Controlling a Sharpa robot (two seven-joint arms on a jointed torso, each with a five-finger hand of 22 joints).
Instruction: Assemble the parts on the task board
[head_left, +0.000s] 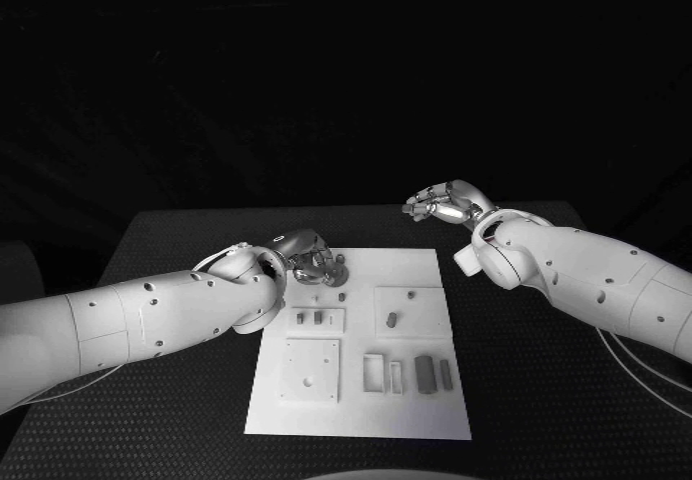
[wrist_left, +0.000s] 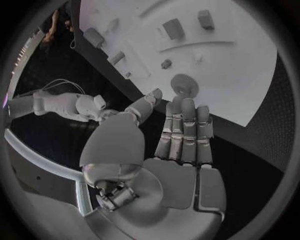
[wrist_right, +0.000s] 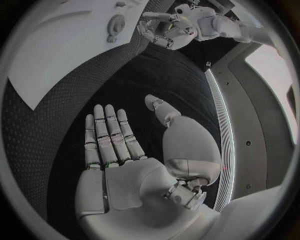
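Left hand (wrist_left: 181, 150) hovers over the far left corner of the task board (head_left: 418, 400), fingers (wrist_left: 187, 125) partly bent and side by side, thumb set apart, nothing in its grasp. Just past those fingertips a small grey gear (wrist_left: 183, 86) lies flat on the white board, near the hand but not touched as far as the wrist view lets me judge. Right hand (wrist_right: 125, 165) hangs over the black table (head_left: 548, 420) beyond the board's far right corner, palm flat, fingers extended and close together, thumb out, holding nothing. Other grey parts (head_left: 427, 372) lie scattered on the board, some in its recesses
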